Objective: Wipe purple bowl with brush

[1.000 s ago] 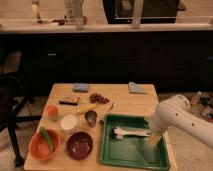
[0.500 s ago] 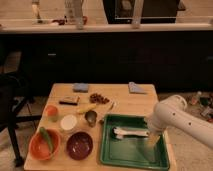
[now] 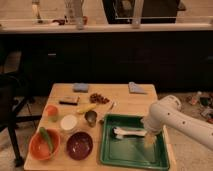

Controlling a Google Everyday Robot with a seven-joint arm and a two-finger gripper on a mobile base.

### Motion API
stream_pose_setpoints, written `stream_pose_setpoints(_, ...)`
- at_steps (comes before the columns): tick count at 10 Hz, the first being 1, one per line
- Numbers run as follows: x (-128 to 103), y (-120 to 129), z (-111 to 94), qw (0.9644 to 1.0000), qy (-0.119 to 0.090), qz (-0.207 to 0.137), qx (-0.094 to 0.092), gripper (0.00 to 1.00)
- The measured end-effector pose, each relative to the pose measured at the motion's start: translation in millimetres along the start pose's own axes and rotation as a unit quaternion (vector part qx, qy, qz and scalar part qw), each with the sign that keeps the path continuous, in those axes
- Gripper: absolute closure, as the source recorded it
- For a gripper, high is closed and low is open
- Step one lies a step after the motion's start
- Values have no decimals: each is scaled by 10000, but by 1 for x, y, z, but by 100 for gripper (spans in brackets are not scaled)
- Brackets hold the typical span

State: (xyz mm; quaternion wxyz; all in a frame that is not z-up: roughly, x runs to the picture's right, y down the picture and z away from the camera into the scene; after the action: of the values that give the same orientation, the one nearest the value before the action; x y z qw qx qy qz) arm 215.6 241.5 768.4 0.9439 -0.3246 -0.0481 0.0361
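The purple bowl point(image 3: 80, 145) sits empty at the front of the wooden table point(image 3: 120, 94), left of the green tray point(image 3: 111, 156). The white brush point(image 3: 129, 132) lies flat inside the tray, head to the left and handle running right. My white arm reaches in from the right and bends down into the tray. My gripper point(image 3: 149, 140) hangs at the right end of the brush handle, low over the tray floor. The gripper stands well right of the purple bowl.
An orange bowl point(image 3: 44, 144) holding a green item stands at the front left. A white round container point(image 3: 68, 122), a small metal cup point(image 3: 91, 117), a yellow banana point(image 3: 86, 108) and an orange cup point(image 3: 51, 111) stand behind the purple bowl. Two blue cloths point(image 3: 80, 87) point(image 3: 136, 88) lie at the back.
My arm's elbow has shifted slightly left. The gripper stays at the brush handle in the tray. The brush and bowls have not moved.
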Motion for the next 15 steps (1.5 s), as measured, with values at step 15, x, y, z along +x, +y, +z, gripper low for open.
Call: stream_pose_setpoints(15, 3, 6, 50, 9980, -107, -21, -626, 40)
